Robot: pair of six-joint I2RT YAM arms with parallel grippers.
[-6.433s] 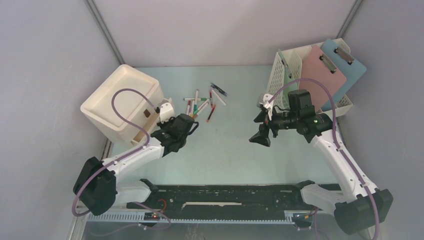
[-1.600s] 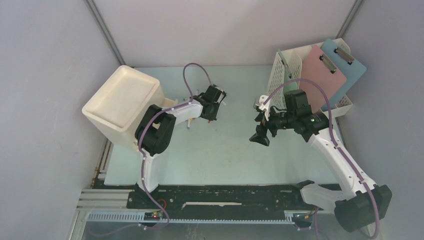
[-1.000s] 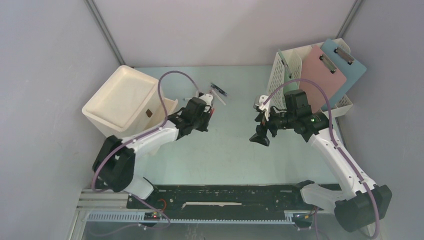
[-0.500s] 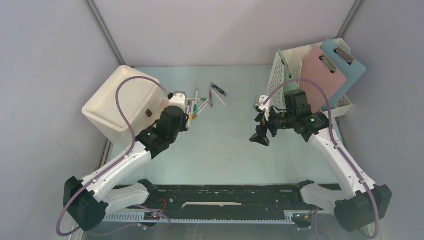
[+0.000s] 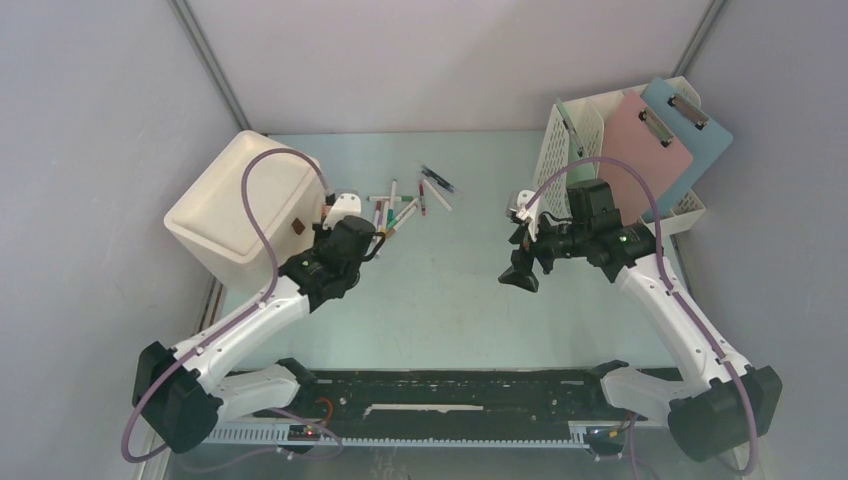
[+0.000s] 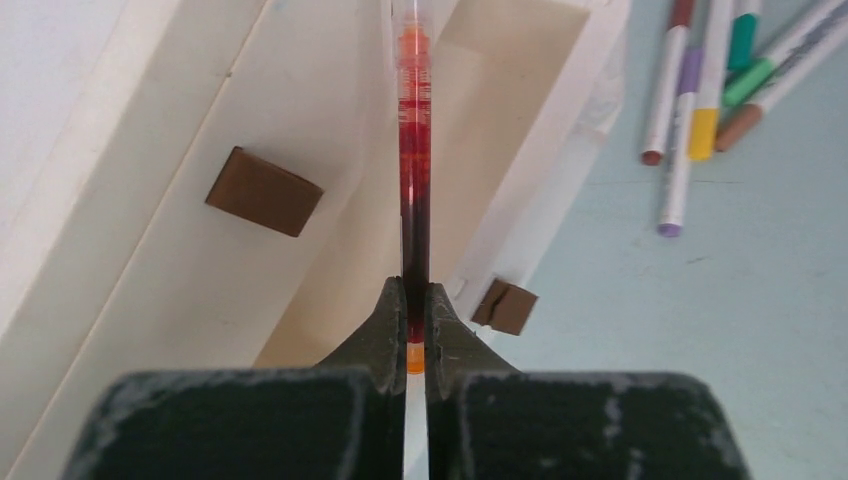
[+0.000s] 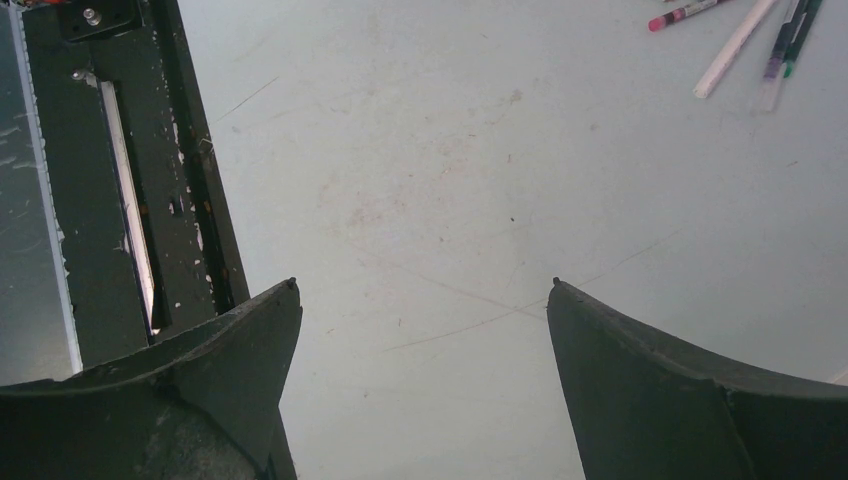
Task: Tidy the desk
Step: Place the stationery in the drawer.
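Guessing we're early on this one. Left gripper is pinched tight on a red pen, aimed into the white bin at the desk's far-left corner. A bunch of pens lie loose by the far edge's middle, so most sorting's left imo. Right gripper hangs spread wide w/ nothing in it, over bare desk nearer the right edge. Left wrist cam shows the grip close up; top cam doesn't, but gives us the rack w/ clipboards at the far-right corner.
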